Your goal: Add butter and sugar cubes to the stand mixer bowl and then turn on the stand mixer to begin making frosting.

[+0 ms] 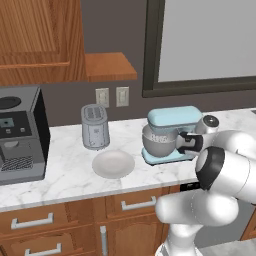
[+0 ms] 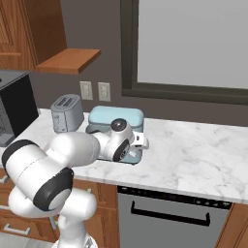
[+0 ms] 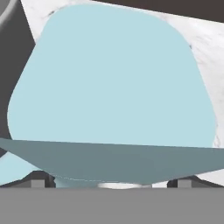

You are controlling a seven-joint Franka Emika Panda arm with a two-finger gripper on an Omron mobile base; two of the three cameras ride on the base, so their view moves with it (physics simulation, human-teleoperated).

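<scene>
A robot arm's gripper point(image 3: 112, 186), fingers spread wide and holding nothing, hangs close over the light-blue stand mixer point(image 1: 172, 131) on a marble counter point(image 1: 65, 172); the mixer's head lies directly beyond the fingertips, the steel stand mixer bowl point(image 1: 159, 141) off to one side of them. The mixer looks heavy, rigid and smooth: better pressed at a control than gripped.

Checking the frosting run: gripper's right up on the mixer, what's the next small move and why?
Probably ease the open gripper forward to press the mixer's switch. The hand view looks straight onto the pale blue mixer body at close range, and the plate beside it is bare. Whether butter and sugar reached the bowl can't be seen.
</scene>
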